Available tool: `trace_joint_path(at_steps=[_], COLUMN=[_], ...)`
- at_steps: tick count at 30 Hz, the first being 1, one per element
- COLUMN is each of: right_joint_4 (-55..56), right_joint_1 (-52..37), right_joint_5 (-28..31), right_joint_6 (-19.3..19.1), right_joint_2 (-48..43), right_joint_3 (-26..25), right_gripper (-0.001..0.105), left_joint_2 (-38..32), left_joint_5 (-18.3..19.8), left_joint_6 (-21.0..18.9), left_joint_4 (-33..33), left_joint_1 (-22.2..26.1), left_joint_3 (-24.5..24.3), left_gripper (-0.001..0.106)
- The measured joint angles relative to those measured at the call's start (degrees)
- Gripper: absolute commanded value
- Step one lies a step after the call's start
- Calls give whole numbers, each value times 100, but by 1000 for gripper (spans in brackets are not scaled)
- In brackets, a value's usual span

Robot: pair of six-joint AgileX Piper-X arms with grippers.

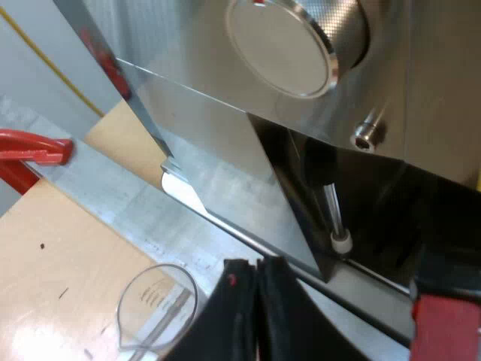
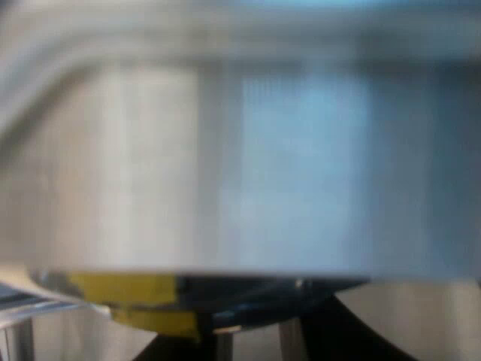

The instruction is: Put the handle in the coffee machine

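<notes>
Crowding the espresso machine (image 1: 214,124) edge, left jaws near measuring glass (image 1: 155,307)

The espresso machine (image 1: 225,128) stands close before my left jaws, its steam wand (image 1: 334,214) hanging in the recess. Bare surface (image 1: 52,256) lies open past the measuring glass (image 1: 154,312). A steel wall (image 2: 240,165) crowds my right arm.

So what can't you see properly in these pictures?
1. Left wrist view: the measuring glass is partly hidden behind the left gripper; its marks are too faint to read.
2. Left wrist view: a red piece beside the espresso machine is cut off by the edge; handle end or not, unclear.
3. Right wrist view: a blurred metal surface sits too close; what it belongs to is unclear.
</notes>
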Motion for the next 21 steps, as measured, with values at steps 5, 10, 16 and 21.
trace_joint_path(at_steps=[5,10,16,21], right_joint_4=[-437,-475,-487,-484], right_joint_1=[0,0,0,12], right_joint_5=[35,50,50,50], right_joint_6=[16,14,14,14], right_joint_2=[289,292,292,292], right_joint_3=[-82,-87,-87,-87], right_gripper=[19,19,19,19], left_joint_2=[338,993,1388,1513], left_joint_5=[-197,-486,-762,-850], left_joint_6=[0,108,676,999], left_joint_4=[19,581,1393,1707], left_joint_1=[-61,-61,-61,-61], left_joint_3=[-156,-668,-904,-904], left_gripper=[1,1,1,1])
